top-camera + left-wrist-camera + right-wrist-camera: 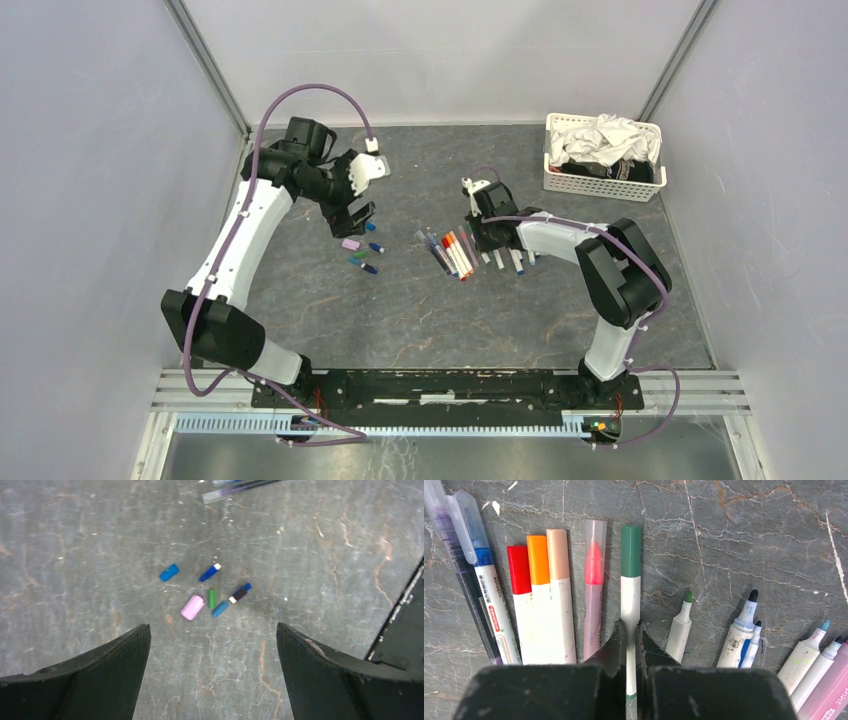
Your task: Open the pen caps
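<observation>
My right gripper (629, 627) is shut on the white barrel of a pen (630, 600) whose green cap (630, 550) is still on. The pen lies in a row with other capped pens: red (519, 570), orange (538, 560), tan (558, 555) and pink (594, 555). Uncapped pens (681, 625) lie to its right. Several loose pen caps lie on the table below my left gripper (213, 630), among them lilac (192, 607), green (212, 598) and blue (169, 572). The left gripper is open, empty and held above them. From above, the caps (360, 255) lie left of the pens (455, 255).
A white mesh basket (600, 185) of cloth stands at the back right. The grey walls enclose the dark stone table (400, 310). My right arm (610, 270) bends over the table's right side.
</observation>
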`<action>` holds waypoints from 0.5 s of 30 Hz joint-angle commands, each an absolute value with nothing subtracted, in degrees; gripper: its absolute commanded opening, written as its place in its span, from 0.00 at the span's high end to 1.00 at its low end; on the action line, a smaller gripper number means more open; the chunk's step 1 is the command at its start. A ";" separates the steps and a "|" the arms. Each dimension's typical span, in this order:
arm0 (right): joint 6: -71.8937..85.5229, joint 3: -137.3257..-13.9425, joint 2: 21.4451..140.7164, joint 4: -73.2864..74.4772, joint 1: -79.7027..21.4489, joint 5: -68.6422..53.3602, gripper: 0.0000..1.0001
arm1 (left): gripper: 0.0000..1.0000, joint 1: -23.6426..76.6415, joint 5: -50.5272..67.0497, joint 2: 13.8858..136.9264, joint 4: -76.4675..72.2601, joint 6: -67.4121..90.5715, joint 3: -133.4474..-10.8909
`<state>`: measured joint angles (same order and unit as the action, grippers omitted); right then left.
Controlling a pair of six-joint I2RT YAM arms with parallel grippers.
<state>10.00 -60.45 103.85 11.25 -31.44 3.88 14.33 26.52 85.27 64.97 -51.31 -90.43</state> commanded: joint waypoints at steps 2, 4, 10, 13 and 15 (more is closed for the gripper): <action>10.10 -64.30 100.32 13.57 -31.40 0.50 1.00 | 0.00 14.40 33.27 82.94 70.24 -59.56 -87.59; 10.04 -68.14 98.35 15.67 -31.28 -2.29 1.00 | 0.00 14.41 34.51 82.97 70.94 -61.88 -86.69; 10.43 -77.75 97.32 21.33 -31.31 -23.21 1.00 | 0.01 15.05 39.75 83.07 70.57 -67.19 -81.88; 10.60 -77.42 97.81 21.37 -32.06 -37.02 1.00 | 0.02 15.80 41.03 84.07 70.96 -68.63 -82.01; 10.13 -76.63 98.29 21.18 -33.24 -45.26 1.00 | 0.02 15.89 42.63 83.83 71.01 -70.55 -82.11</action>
<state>10.24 -77.01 98.32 18.96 -31.48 -24.49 15.33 36.99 84.47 70.52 -64.42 -81.67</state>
